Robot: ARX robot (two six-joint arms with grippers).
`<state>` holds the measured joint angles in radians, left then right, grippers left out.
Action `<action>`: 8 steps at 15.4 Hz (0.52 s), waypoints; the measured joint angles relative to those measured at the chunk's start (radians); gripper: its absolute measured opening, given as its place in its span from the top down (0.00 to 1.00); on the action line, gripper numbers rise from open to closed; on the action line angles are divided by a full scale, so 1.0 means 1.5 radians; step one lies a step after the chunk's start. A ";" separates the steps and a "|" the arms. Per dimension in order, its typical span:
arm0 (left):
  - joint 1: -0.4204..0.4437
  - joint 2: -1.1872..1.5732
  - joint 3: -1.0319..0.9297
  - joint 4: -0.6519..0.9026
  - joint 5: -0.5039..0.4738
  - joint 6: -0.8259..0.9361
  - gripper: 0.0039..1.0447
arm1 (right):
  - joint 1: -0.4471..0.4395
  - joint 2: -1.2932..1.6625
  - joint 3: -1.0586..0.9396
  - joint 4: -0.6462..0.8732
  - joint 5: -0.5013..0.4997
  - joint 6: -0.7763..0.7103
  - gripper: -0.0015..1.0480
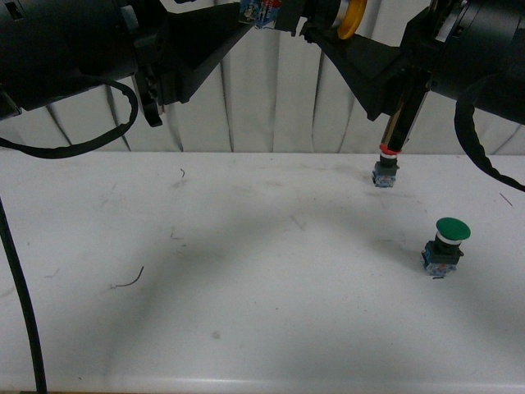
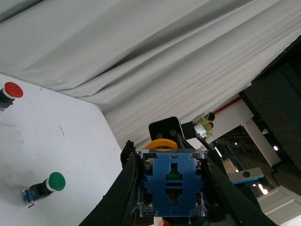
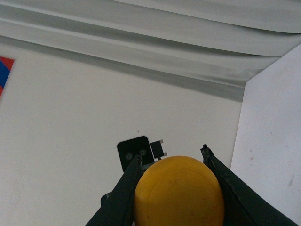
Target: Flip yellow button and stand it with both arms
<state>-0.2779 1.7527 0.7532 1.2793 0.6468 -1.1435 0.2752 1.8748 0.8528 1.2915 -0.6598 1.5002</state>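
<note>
Yellow button (image 3: 178, 190), item one: cap looming large at the right wrist camera, blue block base facing the left wrist camera. Held aloft and lying sideways, well above the tabletop (image 1: 246, 312), between the two arms near the top of the front view.

Left jaws, on left arm (image 1: 74, 49): clamped on the blue base, one finger on each flank.

Right jaws, on right arm (image 1: 484, 57): closed around the yellow button's black body, seemingly touching it on both sides.

Red-capped button (image 1: 385, 168): upright on the far tabletop, below the right arm.

Green-capped button (image 1: 445, 244): upright, nearer, off to the right. Both well apart from the bare patch at centre.

Step in hand, as judged: mid-air handover and turn.

Handling notes:
- Confirm a firm right-side hold on the black body before easing the left jaws off the base.
- Rotate slowly, so as to point the base down.
- Lower over the bare centre, clear of the other two buttons.
- Seat the base flat before letting go.
- Release gently, given a top-heavy cap likely to topple.
</note>
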 joint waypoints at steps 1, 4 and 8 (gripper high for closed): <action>0.000 0.000 0.000 0.000 0.000 0.000 0.70 | 0.000 0.000 0.000 0.000 0.000 0.000 0.66; 0.000 0.000 0.000 0.000 -0.001 -0.001 0.65 | 0.000 0.000 0.000 0.000 0.000 -0.001 0.66; 0.000 -0.003 0.000 0.004 -0.004 -0.003 0.19 | 0.001 0.000 -0.002 -0.005 0.001 -0.009 0.66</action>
<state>-0.2775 1.7489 0.7532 1.2846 0.6415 -1.1473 0.2760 1.8744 0.8505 1.2835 -0.6590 1.4872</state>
